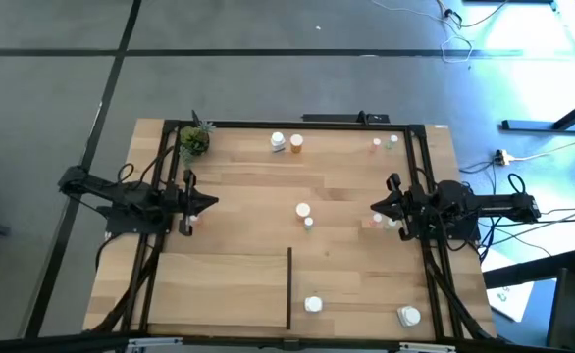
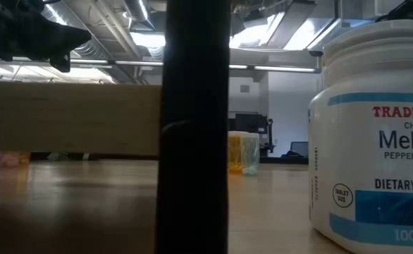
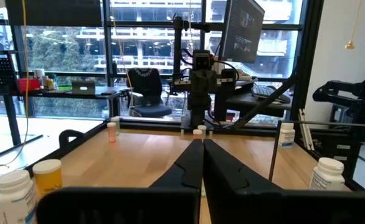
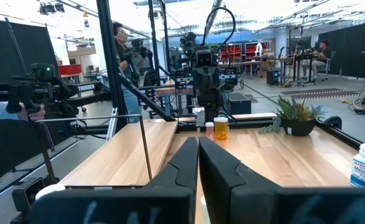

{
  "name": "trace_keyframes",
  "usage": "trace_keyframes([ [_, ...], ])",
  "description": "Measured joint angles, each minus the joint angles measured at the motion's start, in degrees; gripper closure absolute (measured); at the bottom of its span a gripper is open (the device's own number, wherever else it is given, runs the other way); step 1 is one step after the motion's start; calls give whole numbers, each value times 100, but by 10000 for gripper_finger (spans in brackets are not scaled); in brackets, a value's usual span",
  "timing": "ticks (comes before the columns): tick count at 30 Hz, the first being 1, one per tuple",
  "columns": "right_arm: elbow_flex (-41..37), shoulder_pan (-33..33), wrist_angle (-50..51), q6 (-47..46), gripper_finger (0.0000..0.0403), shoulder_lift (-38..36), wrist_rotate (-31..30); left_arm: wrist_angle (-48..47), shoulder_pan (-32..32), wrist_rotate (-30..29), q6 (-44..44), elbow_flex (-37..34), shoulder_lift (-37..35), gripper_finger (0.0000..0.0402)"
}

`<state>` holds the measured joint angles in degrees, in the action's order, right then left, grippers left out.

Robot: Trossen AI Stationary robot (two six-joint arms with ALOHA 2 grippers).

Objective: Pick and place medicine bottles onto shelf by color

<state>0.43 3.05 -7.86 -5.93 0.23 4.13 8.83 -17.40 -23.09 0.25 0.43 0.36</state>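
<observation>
At the bench's left edge, the left claw (image 1: 209,203) is clenched, grasping nothing; opposite, the right claw (image 1: 375,213) likewise. Between them two medicine bottles (image 1: 303,210) stand mid-shelf (image 1: 238,284). Others sit beside the plant (image 1: 194,140) and to the right of the divider strip (image 1: 288,286).

The shelf (image 1: 238,206) is light wood planks with a smooth, faintly sheened finish, edged by matt black metal rails (image 1: 420,186). The nearest white bottle (image 2: 375,134) looks like glossy plastic with a printed paper label. Both pincers (image 3: 202,163) (image 4: 197,163) look matt black.
</observation>
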Motion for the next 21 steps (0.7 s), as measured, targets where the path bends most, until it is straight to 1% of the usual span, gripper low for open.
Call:
trace_keyframes([
  [4, 0, -2, 0, -134, 385, 0, -3, 82, 1, -44, 42, 146, 0, 389],
  [7, 0, -2, -37, -126, 385, 2, -1, 66, 1, -26, 300, 462, 0, 383],
  [9, 0, -2, -101, -107, 385, 0, -1, -139, 1, -26, 463, 771, 29, 380],
  [11, 0, -2, -125, -105, 385, 2, -1, -658, 1, -35, 507, 1179, 139, 378],
  [14, 0, -2, -139, -43, 385, 1, 54, -1578, 1, -112, 289, 1856, 494, 375],
  [18, 3, -2, -139, 227, 385, 1, 241, -2616, 1, -409, -212, 2736, 1279, 377],
  [21, 162, -2, -3, -219, 385, 45, 117, -3284, -1, -849, -895, 3420, 1992, 382],
])
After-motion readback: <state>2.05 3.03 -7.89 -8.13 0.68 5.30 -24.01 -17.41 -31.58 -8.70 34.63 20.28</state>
